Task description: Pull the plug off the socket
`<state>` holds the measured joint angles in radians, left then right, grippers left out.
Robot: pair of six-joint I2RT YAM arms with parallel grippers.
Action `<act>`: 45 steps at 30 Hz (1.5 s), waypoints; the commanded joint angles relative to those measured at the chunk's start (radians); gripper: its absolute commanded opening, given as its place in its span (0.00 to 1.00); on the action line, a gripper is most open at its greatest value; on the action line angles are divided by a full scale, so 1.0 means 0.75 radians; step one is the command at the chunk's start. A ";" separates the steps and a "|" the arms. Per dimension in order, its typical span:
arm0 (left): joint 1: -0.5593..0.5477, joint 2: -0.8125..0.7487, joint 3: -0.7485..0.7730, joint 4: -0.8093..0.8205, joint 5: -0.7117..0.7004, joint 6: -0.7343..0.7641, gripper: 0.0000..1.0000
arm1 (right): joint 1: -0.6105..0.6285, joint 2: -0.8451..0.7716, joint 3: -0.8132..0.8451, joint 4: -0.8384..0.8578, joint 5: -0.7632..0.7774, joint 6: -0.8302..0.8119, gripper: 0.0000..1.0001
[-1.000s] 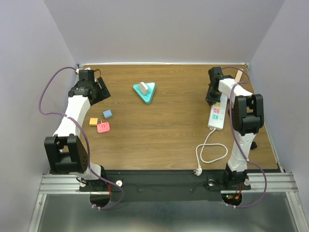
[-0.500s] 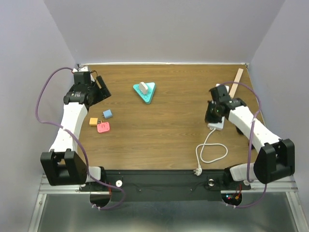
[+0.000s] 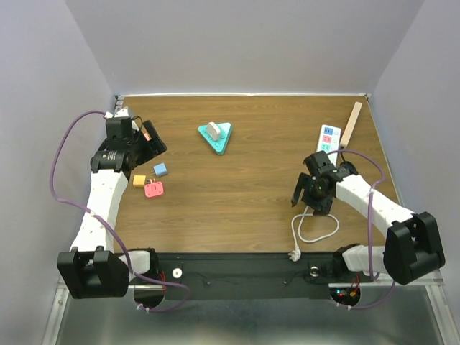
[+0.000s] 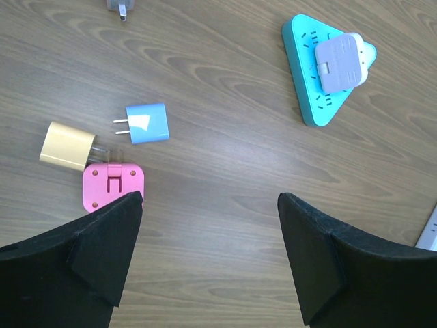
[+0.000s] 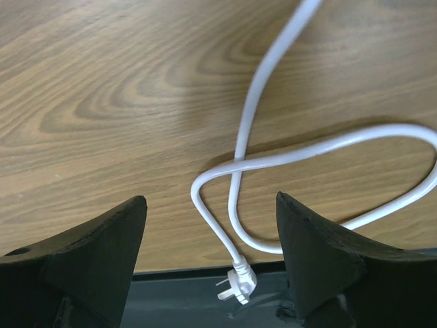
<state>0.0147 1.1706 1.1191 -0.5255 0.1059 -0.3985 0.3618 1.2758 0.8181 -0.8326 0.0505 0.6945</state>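
A teal triangular socket (image 3: pixel 218 141) lies at the back middle of the table with a grey-white plug (image 3: pixel 213 130) seated in it. In the left wrist view the socket (image 4: pixel 305 75) and plug (image 4: pixel 341 58) sit at the upper right, well beyond the fingertips. My left gripper (image 3: pixel 153 141) (image 4: pixel 208 205) hangs open to the left of the socket, over bare wood, holding nothing. My right gripper (image 3: pixel 307 200) (image 5: pixel 210 201) is open near the front right, above a white cable (image 5: pixel 247 123), and touches nothing.
Blue (image 4: pixel 145 123), yellow (image 4: pixel 67 145) and pink (image 4: pixel 109 181) loose plugs lie under the left arm. A white power strip (image 3: pixel 328 136) and a wooden stick (image 3: pixel 352 123) lie at the back right. The strip's cable loops (image 3: pixel 316 228) to a plug end (image 5: pixel 237 280) over the table's front edge.
My right arm swung from the back right down toward the front, off the power strip, and its jaws went from shut to open. The left gripper spread a little wider.
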 commanded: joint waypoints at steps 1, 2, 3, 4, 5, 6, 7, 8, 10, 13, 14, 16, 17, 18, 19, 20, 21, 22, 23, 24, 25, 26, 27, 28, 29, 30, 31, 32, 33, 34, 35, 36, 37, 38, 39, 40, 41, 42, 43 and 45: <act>0.001 -0.086 -0.019 -0.011 0.010 -0.017 0.92 | 0.006 -0.051 -0.029 0.014 0.057 0.199 0.81; 0.001 -0.098 -0.024 -0.015 0.004 -0.017 0.92 | 0.006 -0.051 -0.035 0.012 0.061 0.217 0.81; 0.001 -0.102 -0.030 -0.023 0.002 -0.019 0.92 | 0.006 -0.049 -0.043 0.014 0.059 0.258 0.81; 0.001 -0.111 -0.036 -0.025 0.002 -0.019 0.92 | 0.004 -0.042 -0.056 0.014 0.061 0.272 0.80; 0.001 -0.121 -0.040 -0.023 -0.004 -0.021 0.92 | 0.004 -0.038 -0.060 0.014 0.084 0.289 0.78; 0.001 -0.127 -0.050 -0.025 -0.004 -0.025 0.92 | 0.006 -0.034 -0.062 0.014 0.096 0.311 0.77; 0.001 -0.129 -0.054 -0.025 -0.004 -0.027 0.92 | 0.004 -0.030 -0.062 0.012 0.112 0.326 0.74; 0.001 -0.131 -0.058 -0.025 0.002 -0.029 0.92 | 0.004 -0.026 -0.064 0.014 0.141 0.338 0.72; -0.001 -0.135 -0.064 -0.027 0.000 -0.029 0.92 | 0.004 0.004 -0.064 0.012 0.168 0.362 0.69; 0.001 -0.143 -0.066 -0.032 -0.002 -0.029 0.92 | 0.004 0.060 -0.072 0.026 0.184 0.377 0.66; 0.001 -0.145 -0.066 -0.034 -0.004 -0.029 0.92 | 0.004 0.074 -0.076 0.032 0.186 0.381 0.64; -0.001 -0.151 -0.066 -0.040 -0.012 -0.027 0.92 | 0.006 0.099 -0.099 0.055 0.196 0.391 0.59; 0.001 -0.154 -0.066 -0.042 -0.016 -0.025 0.92 | 0.004 0.107 -0.105 0.065 0.200 0.393 0.59; 0.001 -0.154 -0.069 -0.044 -0.018 -0.023 0.92 | 0.004 0.113 -0.109 0.075 0.192 0.389 0.59; 0.001 -0.154 -0.071 -0.046 -0.022 -0.019 0.92 | 0.004 0.123 -0.111 0.079 0.188 0.387 0.58; 0.001 -0.154 -0.071 -0.048 -0.029 -0.021 0.92 | 0.004 0.127 -0.113 0.083 0.180 0.385 0.53; 0.001 -0.154 -0.073 -0.050 -0.029 -0.019 0.92 | 0.004 0.127 -0.115 0.089 0.184 0.385 0.50; 0.001 -0.156 -0.079 -0.050 -0.031 -0.019 0.92 | 0.004 0.129 -0.117 0.092 0.188 0.385 0.43; 0.001 -0.156 -0.083 -0.050 -0.035 -0.019 0.92 | 0.004 0.131 -0.115 0.094 0.190 0.381 0.40; 0.001 -0.158 -0.085 -0.046 -0.033 -0.021 0.92 | 0.002 0.133 -0.113 0.094 0.190 0.379 0.36; 0.001 -0.156 -0.091 -0.046 -0.033 -0.019 0.92 | 0.004 0.131 -0.111 0.092 0.188 0.375 0.32; 0.001 -0.156 -0.093 -0.044 -0.033 -0.021 0.92 | 0.004 0.127 -0.105 0.092 0.182 0.369 0.26; 0.001 -0.154 -0.093 -0.044 -0.033 -0.019 0.92 | 0.004 0.109 -0.105 0.092 0.170 0.363 0.23; 0.001 -0.152 -0.093 -0.042 -0.033 -0.023 0.92 | 0.004 0.097 -0.103 0.092 0.166 0.359 0.20; 0.001 -0.150 -0.093 -0.040 -0.031 -0.023 0.92 | 0.004 0.085 -0.101 0.090 0.160 0.354 0.11; 0.001 -0.149 -0.091 -0.038 -0.033 -0.023 0.92 | 0.004 0.060 -0.099 0.089 0.154 0.350 0.06; 0.001 -0.147 -0.089 -0.036 -0.035 -0.021 0.92 | 0.004 0.050 -0.095 0.087 0.149 0.342 0.00; 0.001 -0.141 -0.089 -0.036 -0.033 -0.023 0.92 | 0.004 0.040 -0.079 0.087 0.141 0.336 0.00; 0.001 -0.141 -0.087 -0.038 -0.033 -0.023 0.92 | 0.004 0.027 -0.068 0.081 0.123 0.332 0.00; 0.001 -0.137 -0.087 -0.036 -0.033 -0.023 0.92 | 0.004 0.019 -0.056 0.079 0.111 0.318 0.00; 0.001 -0.135 -0.087 -0.036 -0.033 -0.023 0.92 | 0.002 0.001 -0.038 0.073 0.100 0.312 0.00; 0.001 -0.133 -0.089 -0.032 -0.033 -0.023 0.92 | 0.004 -0.003 -0.001 0.067 0.086 0.293 0.00; 0.001 -0.131 -0.089 -0.030 -0.033 -0.023 0.91 | 0.004 -0.008 0.028 0.063 0.090 0.285 0.00; 0.001 -0.127 -0.091 -0.028 -0.031 -0.023 0.91 | 0.002 -0.004 0.056 0.057 0.098 0.275 0.00; 0.001 -0.125 -0.089 -0.025 -0.031 -0.023 0.91 | 0.004 0.005 0.089 0.047 0.131 0.265 0.00; 0.001 -0.119 -0.089 -0.025 -0.031 -0.021 0.91 | 0.000 0.039 0.172 0.042 0.155 0.236 0.00; 0.001 -0.115 -0.087 -0.023 -0.029 -0.021 0.92 | -0.004 0.039 0.218 0.038 0.186 0.218 0.00; 0.001 -0.113 -0.087 -0.021 -0.027 -0.021 0.92 | -0.038 0.098 0.273 0.032 0.227 0.197 0.00; 0.001 -0.107 -0.083 -0.019 -0.023 -0.023 0.92 | -0.067 0.131 0.383 0.028 0.233 0.150 0.01; 0.001 -0.100 -0.077 -0.021 -0.020 -0.023 0.91 | -0.159 0.243 0.512 0.028 0.272 0.091 0.01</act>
<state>0.0147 1.0882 1.0554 -0.5648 0.0933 -0.4171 0.3344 1.3655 1.0225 -0.8402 0.1547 0.8650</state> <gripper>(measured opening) 0.917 0.035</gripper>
